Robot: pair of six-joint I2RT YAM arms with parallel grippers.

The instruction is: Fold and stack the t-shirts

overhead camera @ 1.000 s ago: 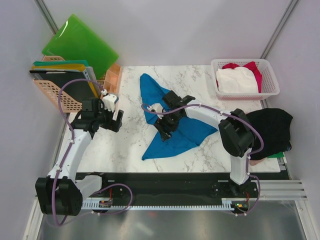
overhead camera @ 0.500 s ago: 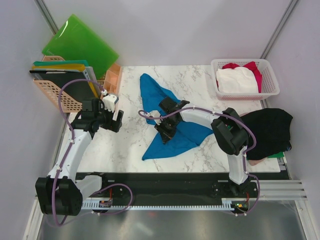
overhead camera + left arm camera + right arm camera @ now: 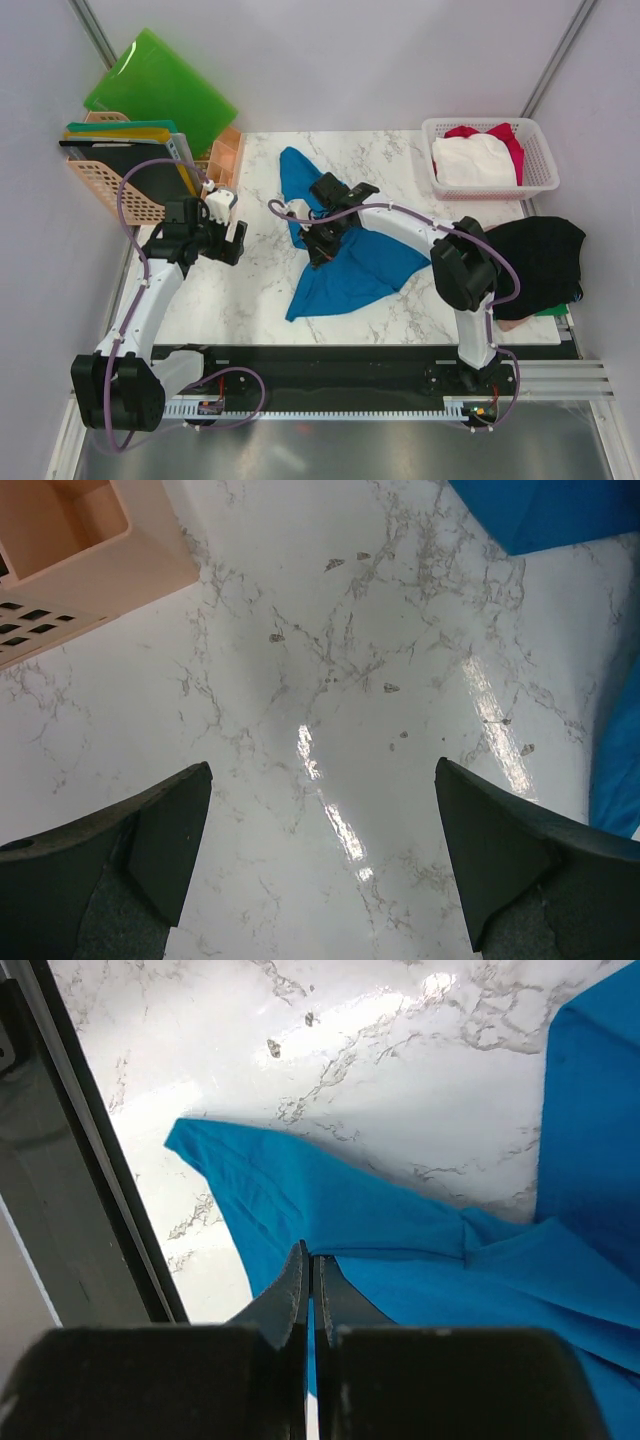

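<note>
A creased bright blue cloth t-shirt sprawls centrally on the glossy white marbled tabletop, one fold pinched in the right claw. The left claw, at 9 o'clock, gapes wide. At 2 o'clock, a white plastic lattice basket holds rumpled white cloth and red cloth.

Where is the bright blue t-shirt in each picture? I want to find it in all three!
Top external: the bright blue cloth t-shirt lies mid-table on the white marble table, under the right pincer.
Left wrist: only bits of the t-shirt, at the top right corner and right edge.
Right wrist: the t-shirt fills the lower right, pinched in the shut right pincer.
Shared landmark: the grey-veined marble tabletop.
</note>
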